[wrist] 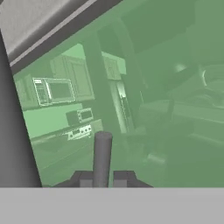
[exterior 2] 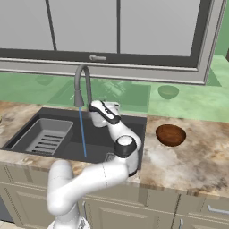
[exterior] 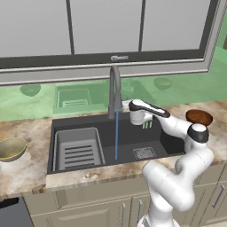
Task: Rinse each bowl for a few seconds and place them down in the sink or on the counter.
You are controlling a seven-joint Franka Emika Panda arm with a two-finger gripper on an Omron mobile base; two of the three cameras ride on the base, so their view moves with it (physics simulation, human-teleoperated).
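A thin blue stream of water [exterior: 116, 135] falls from the tall grey gooseneck faucet [exterior: 115, 91] into the wide dark rectangular sink [exterior: 168, 142], landing on the basin floor between the lighter grey slotted tray [exterior: 78, 148] and the square drain [exterior: 144, 153]. The white arm's tool [exterior: 134, 116] sits just right of the faucet, at the sink's back rim. In the hand view its two dark fingertips [wrist: 86, 178] rise on either side of a grey rod [wrist: 102, 158]; whether they press on it cannot be told. The shiny olive-gold round bowl [exterior: 11, 148] rests on the beige-and-brown mottled stone counter [exterior: 26, 170], well left of the sink. The dark reddish-brown round bowl [exterior 2: 170, 135] stands upright on the counter just right of the sink. Behind the faucet, the glossy green wall [exterior 2: 188, 100] mirrors both bowls.
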